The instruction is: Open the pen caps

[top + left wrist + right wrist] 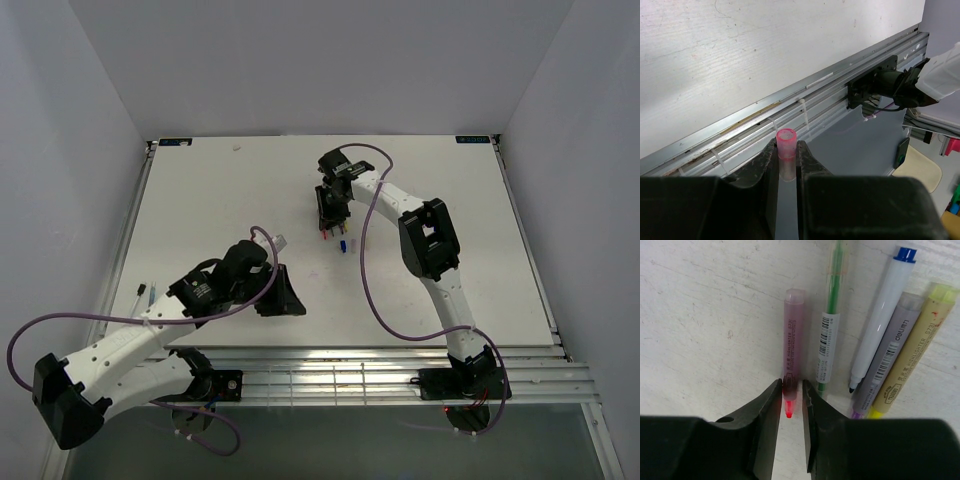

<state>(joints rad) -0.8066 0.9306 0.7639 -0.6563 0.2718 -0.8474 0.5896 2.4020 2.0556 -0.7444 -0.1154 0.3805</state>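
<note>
My left gripper [786, 152] is shut on a pink pen cap [786, 140], which stands upright between the fingertips, held over the table near its front rail. It sits at the near left in the top view [285, 298]. My right gripper [791, 395] points down at the far middle [333, 215]. Its jaws straddle the bare tip end of a pink pen [793, 335] lying on the table, with a small gap at the right jaw. Beside it lie a green pen [830, 335], a white pen [880, 325], a grey-purple pen [887, 360] and a yellow pen [920, 340], tips bare.
Metal rails [380, 375] run along the table's front edge. A few small thin things [145, 295] lie near the left edge. Grey walls close in the sides and back.
</note>
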